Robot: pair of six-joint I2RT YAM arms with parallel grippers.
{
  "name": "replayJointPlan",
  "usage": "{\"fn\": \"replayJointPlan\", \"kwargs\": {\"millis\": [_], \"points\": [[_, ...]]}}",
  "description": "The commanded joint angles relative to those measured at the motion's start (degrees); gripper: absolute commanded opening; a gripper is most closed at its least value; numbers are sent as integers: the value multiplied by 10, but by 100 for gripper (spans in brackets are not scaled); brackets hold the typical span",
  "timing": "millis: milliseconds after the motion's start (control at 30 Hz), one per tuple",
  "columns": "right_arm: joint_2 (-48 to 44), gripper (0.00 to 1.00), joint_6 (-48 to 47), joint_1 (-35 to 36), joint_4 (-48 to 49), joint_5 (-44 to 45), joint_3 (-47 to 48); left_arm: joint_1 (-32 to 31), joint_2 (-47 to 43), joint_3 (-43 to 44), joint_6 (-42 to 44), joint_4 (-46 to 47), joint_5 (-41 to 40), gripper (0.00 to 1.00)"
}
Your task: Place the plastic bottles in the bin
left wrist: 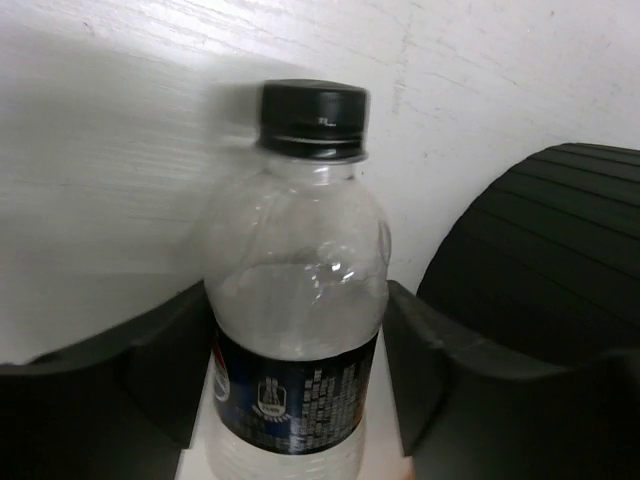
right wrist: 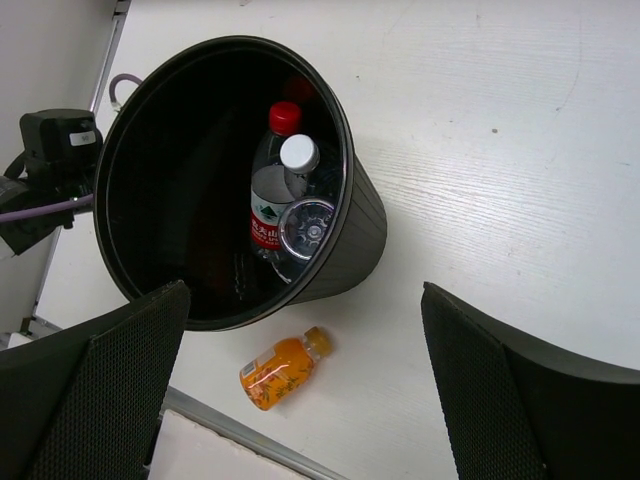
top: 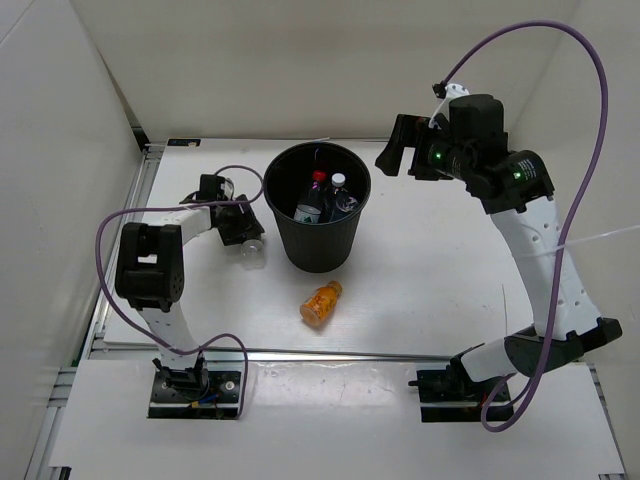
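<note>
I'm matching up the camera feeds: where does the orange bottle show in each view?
Top external: the orange bottle lies at centre, just in front of the bin.
Left wrist: not in view.
Right wrist: lower centre-left, below the bin.
Shared landmark: the black bin, also at the right edge of the left wrist view.

The left arm (top: 150,270) and right arm (top: 540,260) each consist of white link shells joined by black cylindrical joint housings, mounted on a black base plate (top: 195,385). A purple cable (top: 590,70) runs outside each arm in loose loops (the right arm's white link carries rows of small dark dots, and green indicator lights (top: 437,157) glow on its black housings). The left gripper (left wrist: 298,300) has smooth matte black fingers (left wrist: 140,380); the right gripper (right wrist: 305,288) has black finger pads (right wrist: 110,390) with fine mesh texture.
</note>
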Motion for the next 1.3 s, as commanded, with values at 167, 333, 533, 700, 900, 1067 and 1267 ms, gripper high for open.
{"fn": "replayJointPlan", "kwargs": {"millis": [167,333,533,700,900,1067,1267], "points": [[-1,100,-10,-2,2,-1,2,29,-36,-29,18,13,29,50],[-1,100,-3,-2,2,4,2,72,-143,-65,-39,13,-1,41],[-6,100,8,-15,-5,-1,2,112,-268,-41,-93,-11,-7,38],[-23,100,21,-20,-5,-18,-26,65,-280,82,-143,-11,4,38],[-41,100,38,-20,-5,-29,-65,-8,-228,263,-151,-11,10,41],[-73,100,44,-25,-5,-24,-105,-85,-182,342,-116,-11,10,44],[-110,100,49,-30,1,-19,-143,-135,-109,373,-89,-23,51,64]]}}
